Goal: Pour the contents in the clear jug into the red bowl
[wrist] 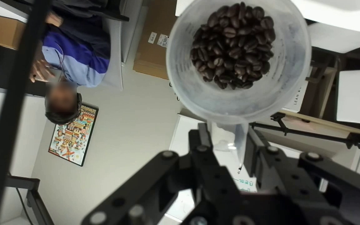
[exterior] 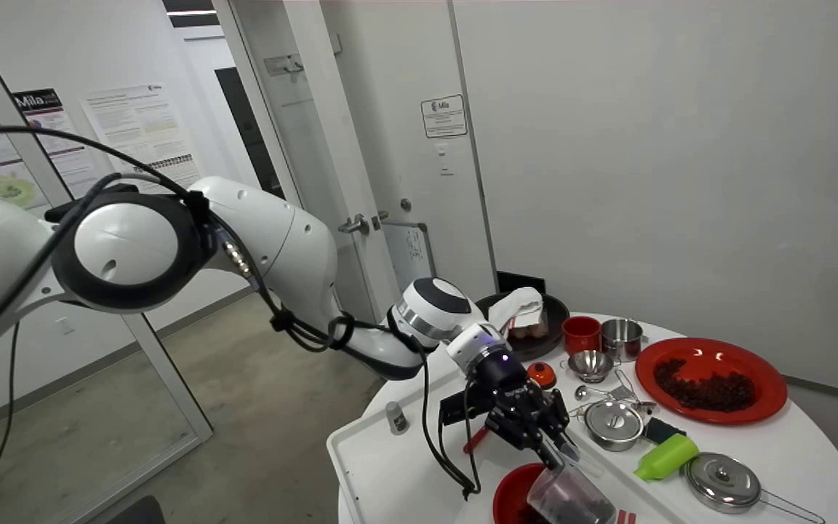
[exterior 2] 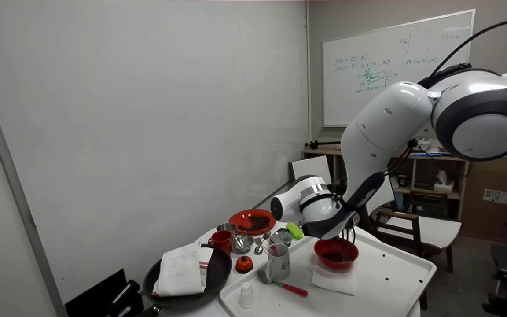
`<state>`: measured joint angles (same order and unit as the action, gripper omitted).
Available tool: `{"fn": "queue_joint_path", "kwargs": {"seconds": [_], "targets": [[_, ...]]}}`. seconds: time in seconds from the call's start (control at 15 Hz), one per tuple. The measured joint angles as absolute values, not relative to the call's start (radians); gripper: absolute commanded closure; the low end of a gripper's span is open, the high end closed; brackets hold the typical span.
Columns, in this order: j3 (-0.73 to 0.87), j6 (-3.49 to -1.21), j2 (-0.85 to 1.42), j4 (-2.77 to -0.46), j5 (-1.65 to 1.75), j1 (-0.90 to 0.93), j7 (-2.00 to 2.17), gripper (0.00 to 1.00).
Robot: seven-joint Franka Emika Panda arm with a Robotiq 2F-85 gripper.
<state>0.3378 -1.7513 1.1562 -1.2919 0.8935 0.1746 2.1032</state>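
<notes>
The clear jug [wrist: 180, 75] fills the top of the wrist view, its mouth facing the camera and dark coffee beans [wrist: 233, 47] inside. My gripper [wrist: 228, 137] is shut on the jug's handle. In an exterior view the gripper [exterior: 559, 455] holds the jug [exterior: 572, 491] tilted, its mouth end over the red bowl [exterior: 508, 491]. Dark contents show in the bowl. In an exterior view the red bowl [exterior 2: 336, 265] stands on a white sheet on the tray; there the arm hides the gripper, and the jug cannot be made out clearly.
The white tray [exterior: 339, 466] holds a mug [exterior 2: 282, 264], a red-handled utensil [exterior 2: 295, 289] and a small shaker [exterior 2: 247, 296]. Beyond it stand a lidded pot [exterior: 614, 426], a green object [exterior: 668, 457], a wide red dish [exterior: 772, 389] and a black pan [exterior 2: 225, 270]. Cables hang near the bowl.
</notes>
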Motion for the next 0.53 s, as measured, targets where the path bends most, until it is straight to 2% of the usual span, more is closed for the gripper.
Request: {"fn": "queue_joint_path", "kwargs": {"seconds": [0.53], "targets": [[0.335,-1.689,1.231,-1.189,0.942,0.173,2.132,0.9]]}}
